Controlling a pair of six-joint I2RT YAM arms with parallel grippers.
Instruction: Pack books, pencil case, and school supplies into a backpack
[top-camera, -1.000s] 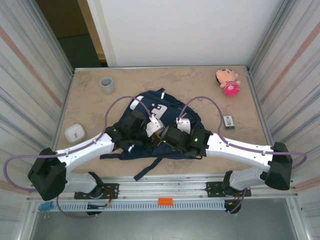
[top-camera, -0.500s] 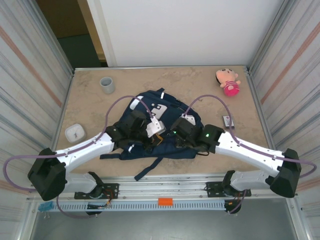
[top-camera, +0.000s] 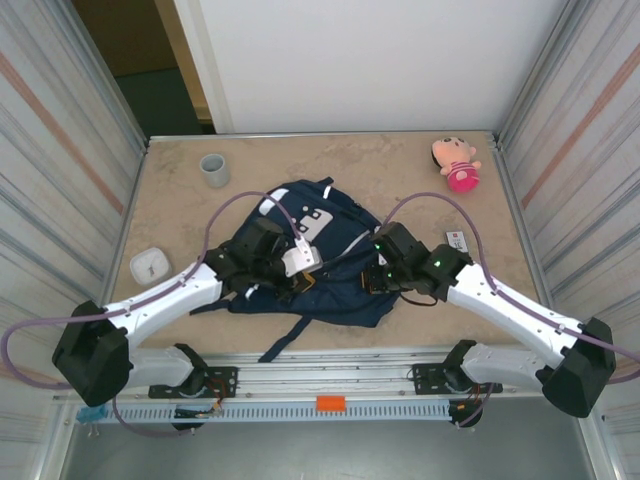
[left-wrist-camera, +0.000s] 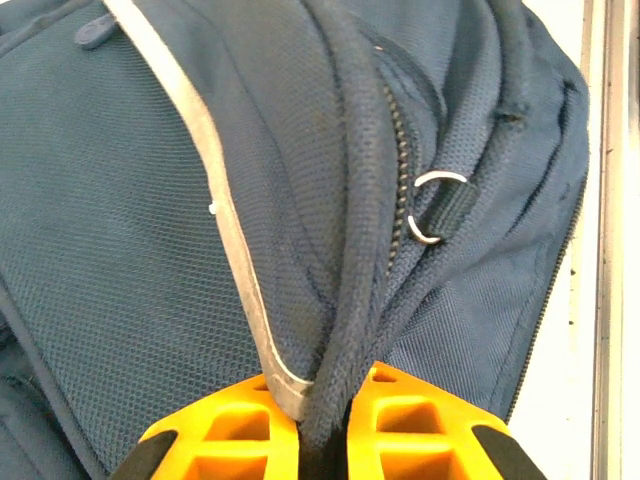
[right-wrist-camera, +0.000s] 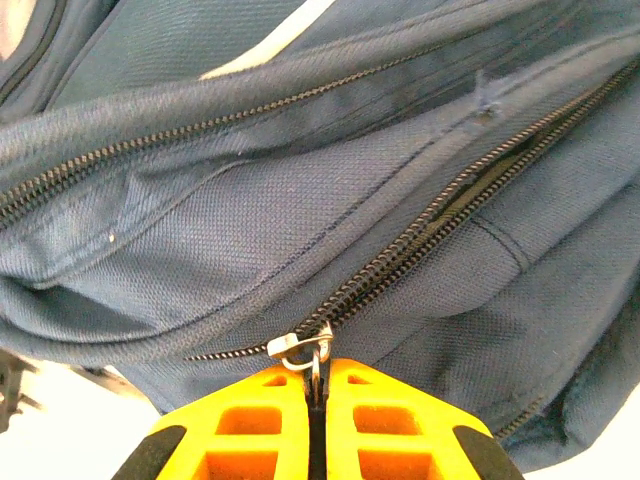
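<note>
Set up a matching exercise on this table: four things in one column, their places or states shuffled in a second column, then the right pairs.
Things:
1. grey cup
2. pink plush doll
3. white square object
4. right pincer

Places or states:
A. shut on the zip pull of the backpack
B. far right corner of the table
C. far left part of the table
D. left edge of the table, nearer than the cup

Pairs: 1-C, 2-B, 3-D, 4-A

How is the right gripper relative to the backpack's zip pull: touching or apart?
Touching. In the right wrist view the right gripper is shut on the metal zip pull of the backpack.
</note>
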